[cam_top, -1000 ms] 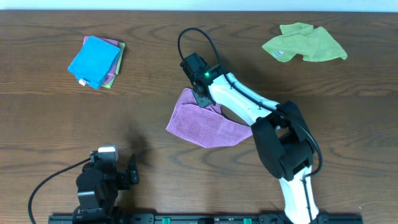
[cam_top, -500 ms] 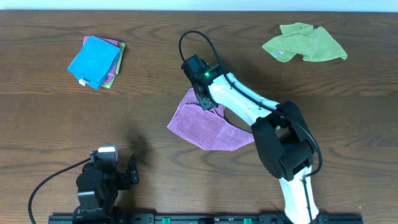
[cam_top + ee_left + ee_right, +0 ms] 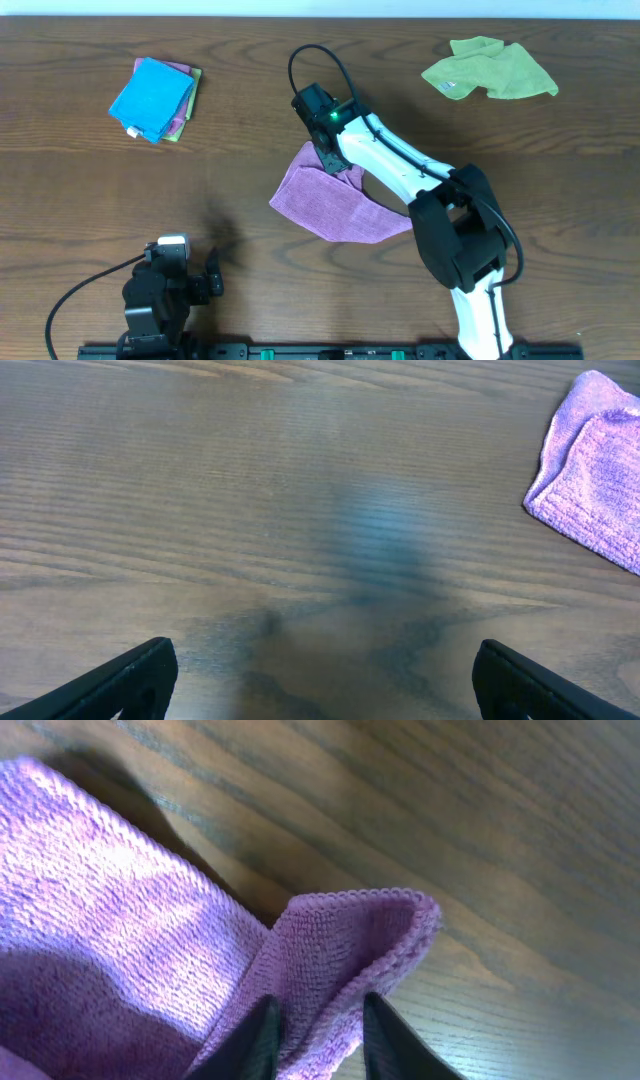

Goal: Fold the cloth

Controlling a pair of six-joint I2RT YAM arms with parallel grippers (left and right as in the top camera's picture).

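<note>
The purple cloth (image 3: pixel 335 203) lies crumpled in the middle of the table, its upper corner folded up. My right gripper (image 3: pixel 328 160) is at that top corner. In the right wrist view the raised, doubled-over corner of the cloth (image 3: pixel 340 945) sits between the two part-open dark fingers of the right gripper (image 3: pixel 318 1040). My left gripper (image 3: pixel 325 680) hovers wide open over bare wood with nothing in it, and an edge of the cloth (image 3: pixel 600 470) shows at its upper right. In the overhead view the left gripper (image 3: pixel 212 275) rests near the front left edge.
A bright blue cloth (image 3: pixel 152 97) lies on a small stack of folded cloths at the back left. A lime-green cloth (image 3: pixel 490 75) lies crumpled at the back right. The right arm (image 3: pixel 400 170) reaches across the table's middle from the front edge.
The right gripper's jaws have narrowed around the cloth's top corner, and it has nudged slightly right, shifting the cloth a little. The left arm has not moved.
</note>
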